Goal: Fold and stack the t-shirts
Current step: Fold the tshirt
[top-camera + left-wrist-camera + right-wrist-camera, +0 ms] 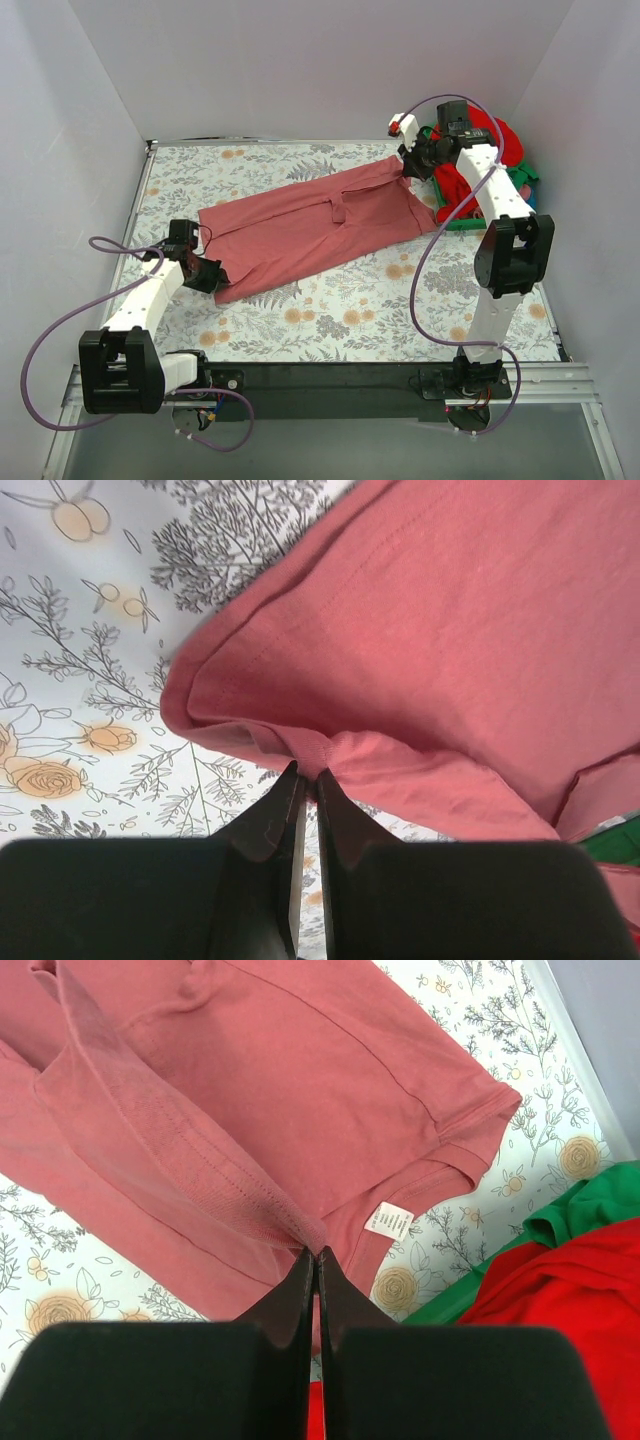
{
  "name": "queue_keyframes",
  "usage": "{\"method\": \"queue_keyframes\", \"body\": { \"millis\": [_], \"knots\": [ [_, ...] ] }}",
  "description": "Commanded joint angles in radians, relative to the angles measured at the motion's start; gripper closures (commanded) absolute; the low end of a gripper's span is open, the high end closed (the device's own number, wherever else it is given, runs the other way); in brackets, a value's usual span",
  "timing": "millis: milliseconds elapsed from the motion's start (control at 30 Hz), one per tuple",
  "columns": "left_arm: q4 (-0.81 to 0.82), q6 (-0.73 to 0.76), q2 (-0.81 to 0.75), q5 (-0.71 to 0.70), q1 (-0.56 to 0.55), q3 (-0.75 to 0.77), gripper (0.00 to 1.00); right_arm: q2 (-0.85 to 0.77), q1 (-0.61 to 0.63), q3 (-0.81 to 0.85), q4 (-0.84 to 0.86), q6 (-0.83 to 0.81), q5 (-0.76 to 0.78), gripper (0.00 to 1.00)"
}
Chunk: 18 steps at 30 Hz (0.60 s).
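A dusty rose-pink t-shirt (310,228) lies stretched slantwise across the flowered table, from near left to far right. My left gripper (208,270) is shut on its hem at the near left end; in the left wrist view the pink cloth (420,630) bunches between the gripper (308,775) tips. My right gripper (412,160) is shut on the collar end at the far right, and the right wrist view shows a fold of pink cloth (190,1160) pinched at the gripper (316,1252) tips, with a white label (390,1222) beside it. Red and green t-shirts (492,140) are heaped at the far right.
A green plastic basket (470,222) holding the heap stands at the far right corner, its rim (450,1295) close under my right gripper. White walls close in the table on the left, back and right. A black rail runs along the near edge.
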Motion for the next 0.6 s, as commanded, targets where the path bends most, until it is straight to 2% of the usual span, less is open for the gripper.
{"method": "queue_keyframes", "body": {
  "millis": [0, 567],
  "knots": [
    [-0.006, 0.010, -0.018, -0.012, 0.034, 0.031, 1.00, 0.010, 0.002, 0.056, 0.033, 0.021, 0.013, 0.99],
    [0.059, 0.043, 0.034, 0.010, 0.078, 0.052, 1.00, 0.063, 0.000, 0.088, 0.048, 0.047, 0.048, 0.99]
  ]
}}
